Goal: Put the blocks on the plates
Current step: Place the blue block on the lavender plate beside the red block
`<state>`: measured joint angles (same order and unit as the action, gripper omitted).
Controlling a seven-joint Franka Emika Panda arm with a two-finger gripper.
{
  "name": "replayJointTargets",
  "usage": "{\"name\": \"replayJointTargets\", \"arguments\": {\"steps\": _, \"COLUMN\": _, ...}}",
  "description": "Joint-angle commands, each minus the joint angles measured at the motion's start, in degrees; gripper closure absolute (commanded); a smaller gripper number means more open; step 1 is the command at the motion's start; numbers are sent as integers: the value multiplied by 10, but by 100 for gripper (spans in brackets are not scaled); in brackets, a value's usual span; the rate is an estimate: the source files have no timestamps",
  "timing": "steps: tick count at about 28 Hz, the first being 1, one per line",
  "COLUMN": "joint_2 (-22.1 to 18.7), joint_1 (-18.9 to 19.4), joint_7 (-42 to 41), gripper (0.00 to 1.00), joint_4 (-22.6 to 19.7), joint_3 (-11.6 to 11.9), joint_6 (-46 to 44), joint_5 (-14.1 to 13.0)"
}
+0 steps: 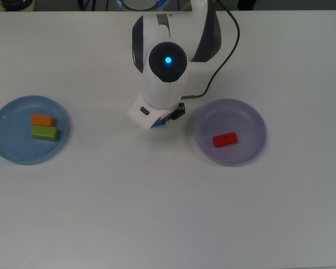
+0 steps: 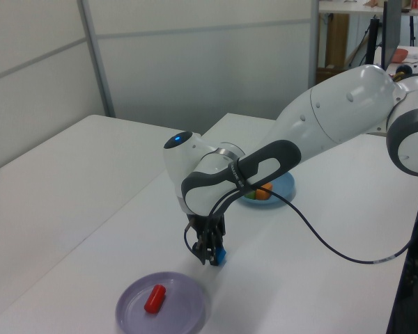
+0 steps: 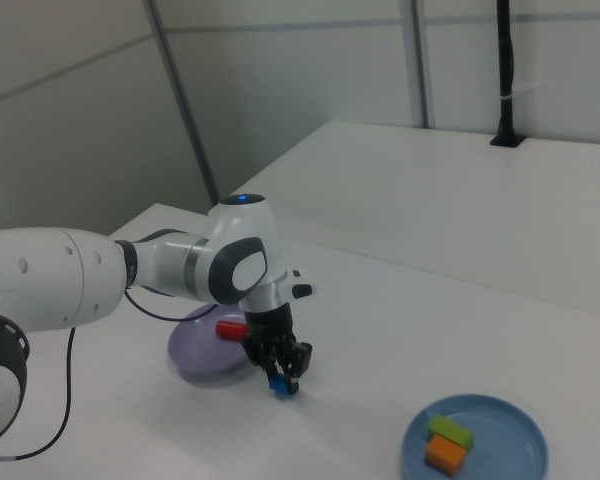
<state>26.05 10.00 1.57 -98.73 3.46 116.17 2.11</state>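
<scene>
The small blue cube point(image 1: 162, 122) point(image 3: 279, 386) lies on the white table between the two plates, mostly hidden under the arm in the top view. My gripper point(image 3: 280, 377) point(image 2: 212, 258) is lowered straight down over the cube, at table height. The orange block point(image 1: 43, 120) and the green block point(image 1: 45, 133) lie side by side on the light blue plate point(image 1: 14, 148) at the top view's left. The red block point(image 1: 224, 139) lies on the lavender plate point(image 1: 235, 115) at the top view's right.
The white table point(image 1: 168, 213) stretches wide in front of the plates. A black cable point(image 1: 224, 53) runs from the arm's wrist back toward its base. Grey partition walls point(image 3: 310, 90) stand behind the tables.
</scene>
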Motion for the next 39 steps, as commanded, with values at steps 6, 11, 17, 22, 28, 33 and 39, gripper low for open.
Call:
{"name": "replayJointTargets", "arguments": {"steps": 6, "joint_2": -45, "joint_1": 7, "joint_7": -2, "gripper": 100, "joint_4": 8, "joint_3": -36, "joint_6": 5, "joint_5": -8}}
{"name": "replayJointTargets", "arguments": {"steps": 11, "joint_2": -43, "joint_1": 20, "joint_7": 17, "gripper": 100, "joint_4": 25, "joint_3": -57, "joint_6": 6, "joint_5": -7}}
{"name": "replayJointTargets", "arguments": {"steps": 17, "joint_2": -34, "joint_1": 68, "joint_7": 56, "gripper": 100, "joint_4": 36, "joint_3": -59, "joint_6": 17, "joint_5": 5}}
{"name": "replayJointTargets", "arguments": {"steps": 22, "joint_2": -20, "joint_1": 96, "joint_7": 82, "gripper": 97, "joint_4": 37, "joint_3": -59, "joint_6": 48, "joint_5": 17}}
{"name": "replayJointTargets", "arguments": {"steps": 28, "joint_2": 5, "joint_1": 106, "joint_7": 87, "gripper": 80, "joint_4": 38, "joint_3": -59, "joint_6": 54, "joint_5": 33}}
{"name": "replayJointTargets", "arguments": {"steps": 33, "joint_2": 15, "joint_1": 110, "joint_7": 87, "gripper": 75, "joint_4": 38, "joint_3": -59, "joint_6": 54, "joint_5": 33}}
{"name": "replayJointTargets", "arguments": {"steps": 39, "joint_2": 15, "joint_1": 110, "joint_7": 87, "gripper": 27, "joint_4": 38, "joint_3": -59, "joint_6": 53, "joint_5": 33}}
